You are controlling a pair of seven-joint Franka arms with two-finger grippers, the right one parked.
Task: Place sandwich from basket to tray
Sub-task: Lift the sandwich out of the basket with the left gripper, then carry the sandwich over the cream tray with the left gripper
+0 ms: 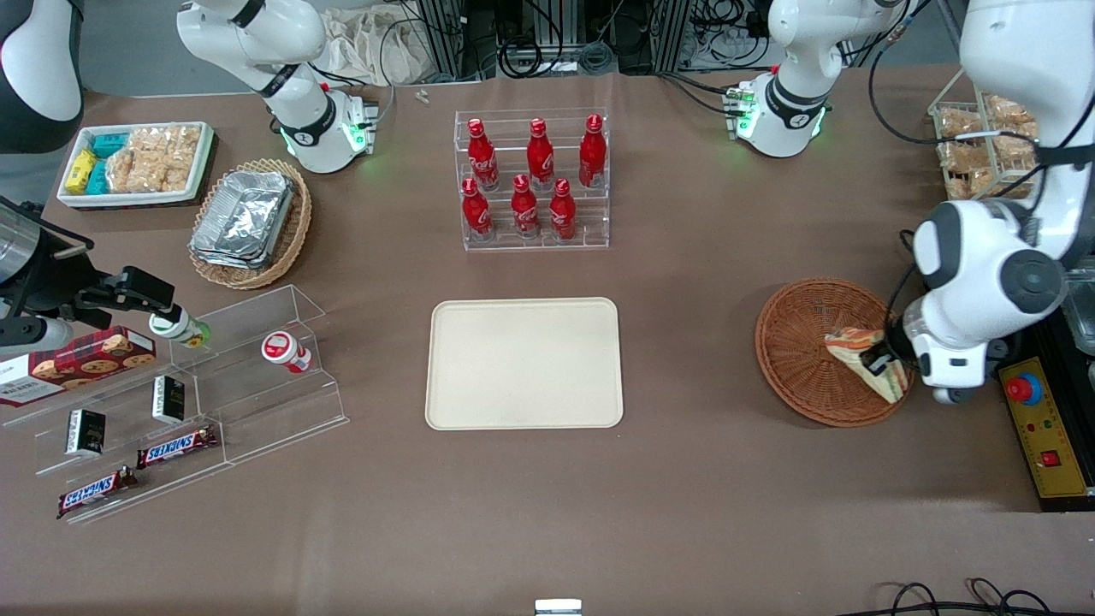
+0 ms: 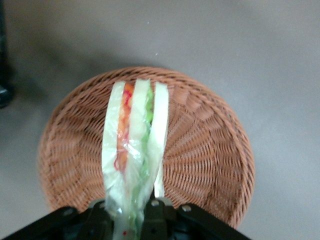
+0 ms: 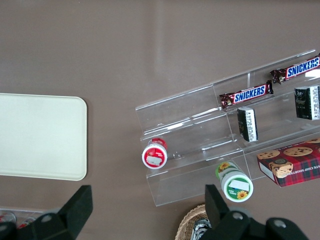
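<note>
The wrapped triangular sandwich, pale bread with orange and green filling, hangs just above the round reddish-brown wicker basket at the working arm's end of the table. My left gripper is shut on the sandwich's narrow end, and the wedge points away from the fingers over the basket's floor. The cream-beige tray lies flat in the middle of the table with nothing on it, well apart from the basket toward the parked arm.
A clear rack of red bottles stands farther from the front camera than the tray. A yellow control box lies beside the basket at the table's end. Tan basket of foil containers and a clear snack shelf sit toward the parked arm.
</note>
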